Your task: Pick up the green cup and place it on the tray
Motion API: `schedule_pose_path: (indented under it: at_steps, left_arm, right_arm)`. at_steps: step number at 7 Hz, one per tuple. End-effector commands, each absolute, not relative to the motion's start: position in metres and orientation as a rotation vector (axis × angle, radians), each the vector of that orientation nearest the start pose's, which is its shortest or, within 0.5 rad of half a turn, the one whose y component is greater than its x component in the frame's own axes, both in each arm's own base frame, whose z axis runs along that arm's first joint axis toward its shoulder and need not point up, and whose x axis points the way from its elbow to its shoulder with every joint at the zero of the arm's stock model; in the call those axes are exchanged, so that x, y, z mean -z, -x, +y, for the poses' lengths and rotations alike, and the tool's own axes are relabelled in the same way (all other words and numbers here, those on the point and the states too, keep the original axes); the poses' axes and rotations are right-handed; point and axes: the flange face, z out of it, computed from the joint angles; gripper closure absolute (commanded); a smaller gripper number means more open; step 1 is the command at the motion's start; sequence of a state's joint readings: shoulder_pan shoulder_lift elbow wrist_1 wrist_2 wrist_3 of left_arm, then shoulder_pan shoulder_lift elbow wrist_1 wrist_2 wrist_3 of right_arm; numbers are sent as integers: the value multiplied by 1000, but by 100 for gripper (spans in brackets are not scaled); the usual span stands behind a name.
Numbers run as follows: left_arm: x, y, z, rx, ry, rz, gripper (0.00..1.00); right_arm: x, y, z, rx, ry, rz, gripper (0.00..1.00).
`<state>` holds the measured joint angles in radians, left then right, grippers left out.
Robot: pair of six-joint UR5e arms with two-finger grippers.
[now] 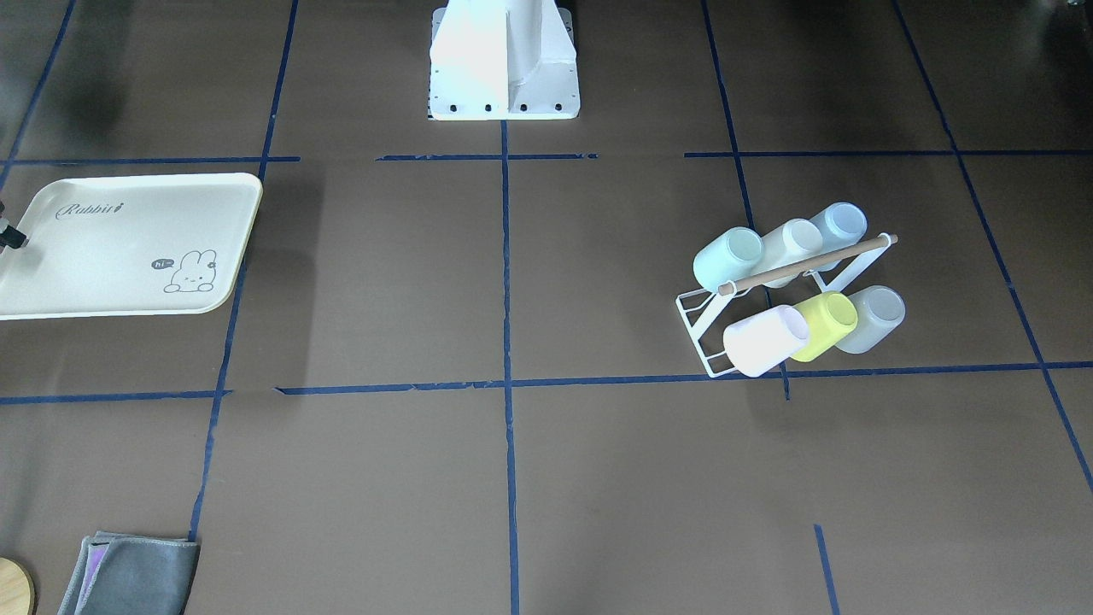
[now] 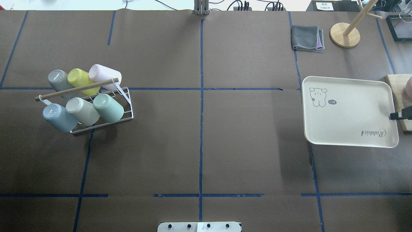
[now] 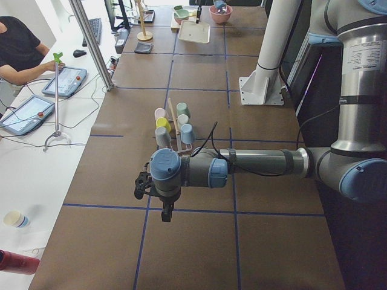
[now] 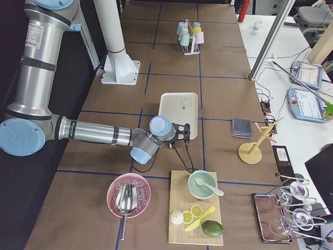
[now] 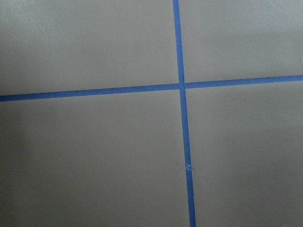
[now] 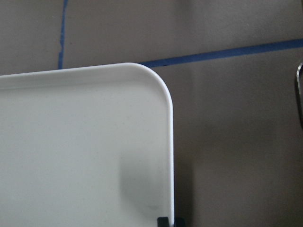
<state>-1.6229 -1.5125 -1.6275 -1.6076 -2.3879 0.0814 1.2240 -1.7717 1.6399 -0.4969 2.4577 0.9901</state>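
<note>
From overhead we find the green cup (image 2: 108, 108) tilted on a white wire rack (image 2: 106, 124) on the robot's left half of the table (image 2: 206, 145). It sits at the inner end of the row nearer the robot, just beside a cream cup (image 2: 83, 111). A wooden rod (image 2: 77, 89) runs along the rack between the two rows of cups. The tray (image 2: 349, 109) lies well apart on the robot's right half, with nothing on it.

That view catches only the dark tip of the right gripper (image 2: 392, 116), which reaches over the tray's outer rim. The right wrist camera adds just one tray corner and a black sliver at its lower edge. Those fingers are nearly closed.

The left gripper (image 3: 141, 184) shows only in the view from the table's left end, hanging above the table nearer that camera than the rack. Its wrist camera sees nothing but brown table and blue tape lines, so we cannot tell its finger state.

The view from the right end shows what lies past the tray: a cutting board (image 4: 179, 229) and a pink bowl (image 4: 128, 195). Beyond the tray's far side are a folded grey cloth (image 2: 307, 38) and a wooden stand (image 2: 345, 32).
</note>
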Motion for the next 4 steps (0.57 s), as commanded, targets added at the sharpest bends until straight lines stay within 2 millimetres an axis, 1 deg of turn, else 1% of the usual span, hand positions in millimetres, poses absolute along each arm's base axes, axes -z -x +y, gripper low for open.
schedule_pose_path:
  at_steps: [1,2,3,4]
  left_arm:
    - [-652,85,-466,-40,-87,814,0]
    - [-652,85,-466,-39,-86,814,0]
    - [-652,85,-466,-39,-86,814,0]
    - [-652,84,-466,-40,-86,814,0]
  right_arm:
    - [-505,125,-459,-206,-129,-1250,100]
    - [-450,179,-471,-200,-60,-1254,100]
    - [-403,226,-460,-212,-43,-1206,100]
    - [-372,272,-431,-201,-101,-1133,100]
